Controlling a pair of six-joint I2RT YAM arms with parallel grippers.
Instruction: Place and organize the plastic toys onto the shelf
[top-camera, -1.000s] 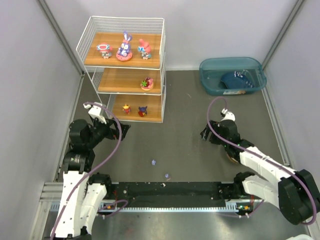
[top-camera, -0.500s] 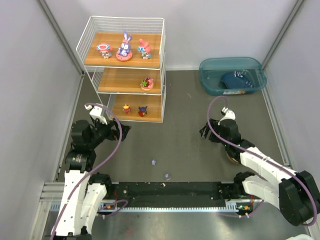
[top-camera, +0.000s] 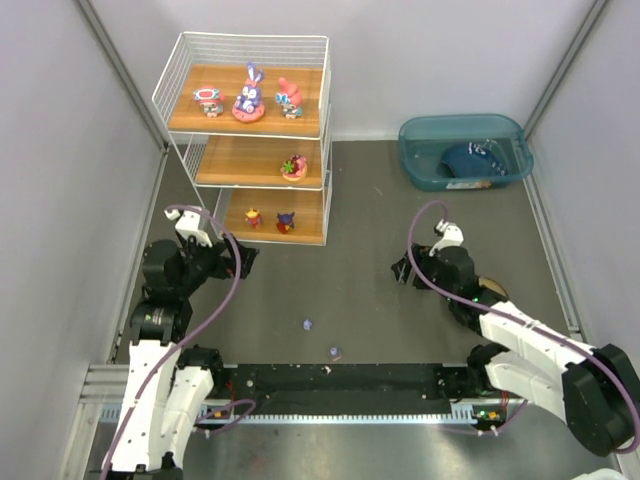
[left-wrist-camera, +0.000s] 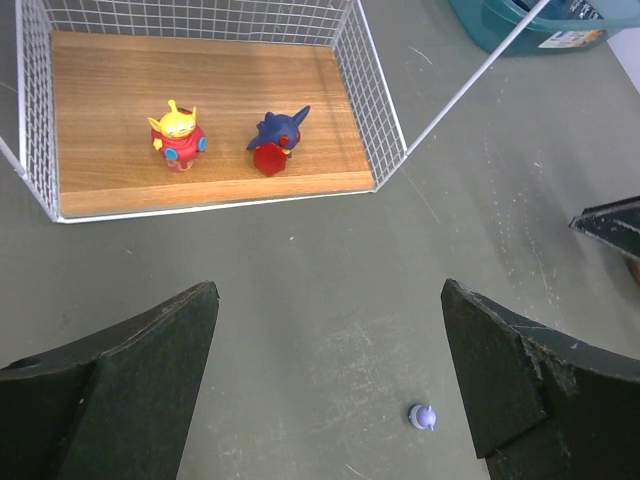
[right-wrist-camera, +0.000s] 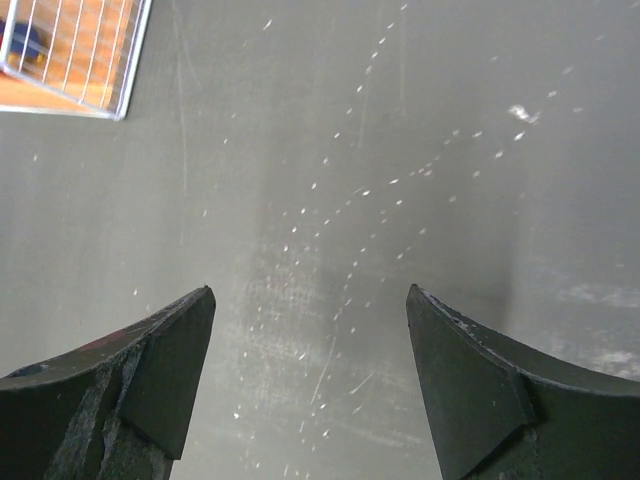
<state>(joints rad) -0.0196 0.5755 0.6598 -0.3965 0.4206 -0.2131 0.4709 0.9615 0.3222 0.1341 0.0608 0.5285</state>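
Toys (top-camera: 248, 95) on shelf (top-camera: 230, 160), purple bits (top-camera: 307, 324) on table (top-camera: 370, 220)

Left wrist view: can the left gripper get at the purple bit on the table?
Probably yes. The purple bit lies on bare table, nothing around it, and the left gripper is open and empty.

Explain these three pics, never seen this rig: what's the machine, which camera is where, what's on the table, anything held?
Two robot arms are bolted at the table's near edge. The overhead picture looks down from above and behind them. The other two come from a camera on each wrist, with that arm's dark fingers framing the view. The left gripper and right gripper are both open and hold nothing. A wire shelf carries six small toys. Two purple bits lie loose on the table, and a teal bin sits far right.
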